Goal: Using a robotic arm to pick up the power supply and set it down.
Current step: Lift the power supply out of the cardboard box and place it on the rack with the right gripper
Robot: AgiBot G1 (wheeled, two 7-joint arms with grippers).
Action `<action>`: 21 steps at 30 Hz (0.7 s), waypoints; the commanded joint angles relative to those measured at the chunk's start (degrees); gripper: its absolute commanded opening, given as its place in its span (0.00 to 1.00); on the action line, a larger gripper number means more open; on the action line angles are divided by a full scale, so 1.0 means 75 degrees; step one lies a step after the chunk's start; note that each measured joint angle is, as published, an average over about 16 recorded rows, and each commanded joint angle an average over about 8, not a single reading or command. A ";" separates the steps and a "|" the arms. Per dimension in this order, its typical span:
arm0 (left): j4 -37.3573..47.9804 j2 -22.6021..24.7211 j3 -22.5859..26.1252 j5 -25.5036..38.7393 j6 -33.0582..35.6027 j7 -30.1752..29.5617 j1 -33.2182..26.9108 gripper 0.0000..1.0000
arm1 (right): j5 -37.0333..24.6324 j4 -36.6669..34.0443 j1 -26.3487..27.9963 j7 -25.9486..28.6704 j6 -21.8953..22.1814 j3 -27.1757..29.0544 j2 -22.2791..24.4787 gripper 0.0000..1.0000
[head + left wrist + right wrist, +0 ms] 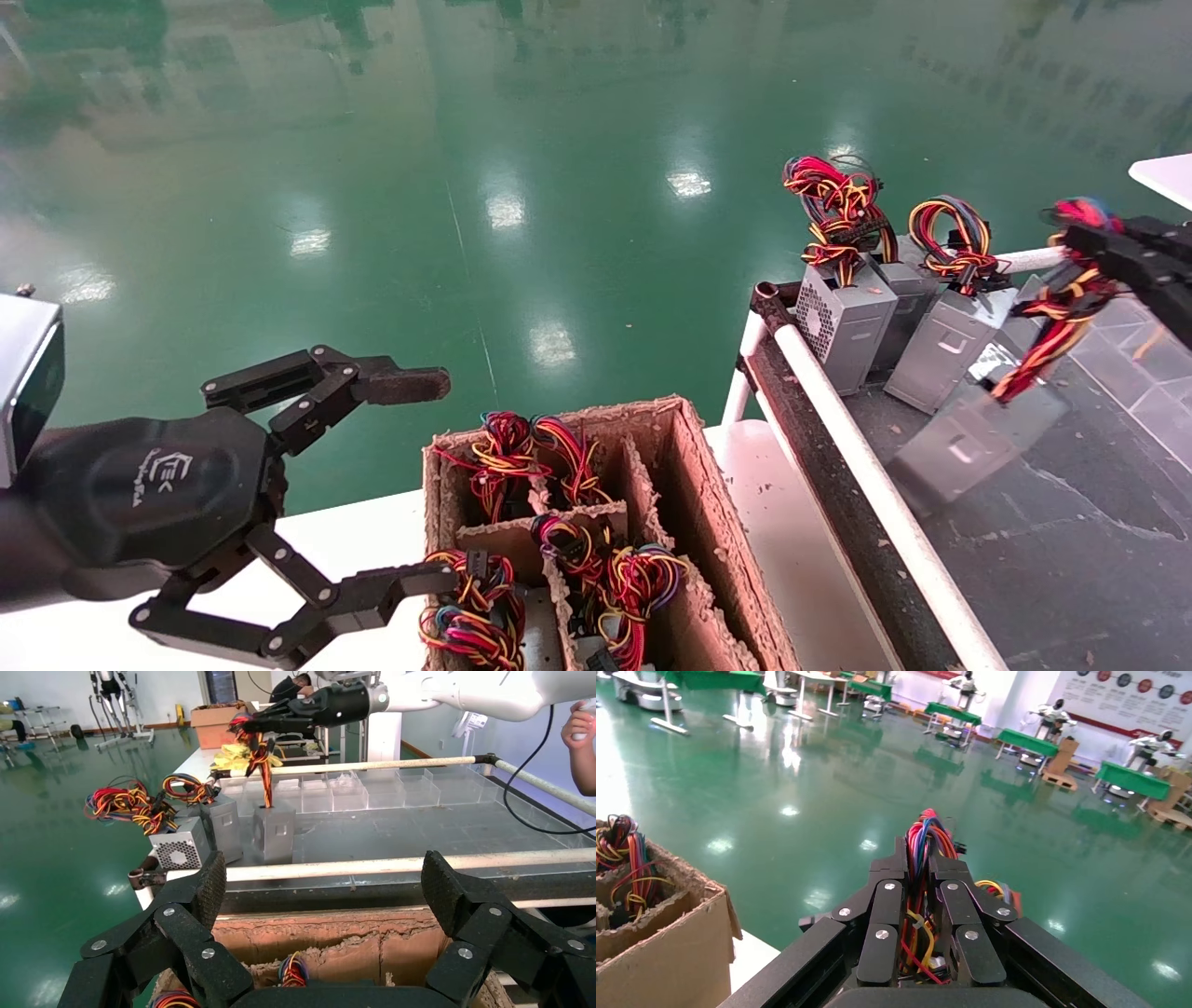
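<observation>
Green floor fills the frame's top; lower centre, our cardboard box (694, 485) holds wired units. Right gripper (919, 881) clamps the power supply (973, 438) wires; left gripper (410, 485) gapes.

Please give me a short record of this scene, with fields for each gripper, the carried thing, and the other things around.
right gripper: shut on the wire bundle, over the dark cart
power supply: grey box hanging tilted by its wires, bottom close to the cart; contact cannot be told
left gripper: open, idle, beside the cardboard box
cardboard box: divided compartments, holding more units with coloured wires
other power supplies: upright in a row at the cart's far end
</observation>
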 commanded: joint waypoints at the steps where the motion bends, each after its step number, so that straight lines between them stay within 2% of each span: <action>1: 0.0000 0.0000 0.0000 0.0000 0.0000 0.0000 0.0000 1.00 | -0.0158 -0.0148 0.0217 -0.0068 -0.0032 -0.0109 -0.0127 0.00; 11: 0.0000 0.0000 0.0000 0.0000 0.0000 0.0000 0.0000 1.00 | -0.0844 -0.0837 0.1419 -0.0293 -0.0057 -0.0596 -0.0975 0.00; 21: 0.0000 0.0000 0.0001 -0.0001 0.0000 0.0000 0.0000 1.00 | -0.1297 -0.1680 0.2147 -0.0707 0.0082 -0.0888 -0.1573 0.00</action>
